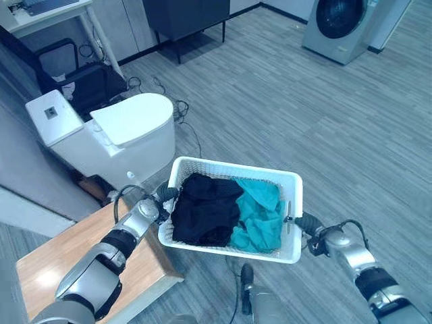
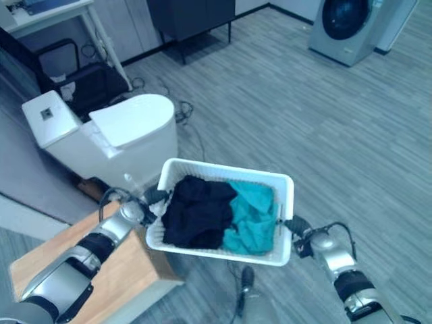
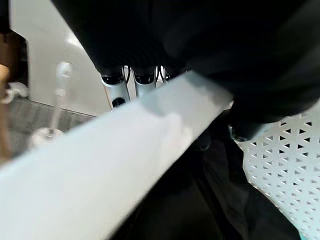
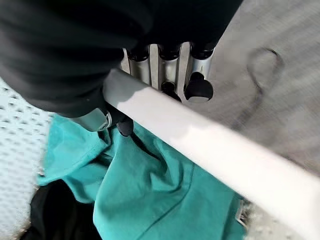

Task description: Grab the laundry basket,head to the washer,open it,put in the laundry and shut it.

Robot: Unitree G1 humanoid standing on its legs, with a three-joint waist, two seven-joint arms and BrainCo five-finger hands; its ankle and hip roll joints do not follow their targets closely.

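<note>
Grab step judged complete: laundry basket (image 1: 233, 172) is held off the floor, left hand (image 1: 164, 196) and right hand (image 1: 305, 222) each curled round an end rim. Black and teal laundry (image 1: 229, 210) inside. Washer (image 1: 341, 23) stands well apart, door closed; approach, loading, shutting outstanding.

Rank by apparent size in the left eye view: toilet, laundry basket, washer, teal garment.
1. toilet
2. laundry basket, close behind and nearer the camera, so unsure
3. washer, far off and cut by the frame edge
4. teal garment
</note>
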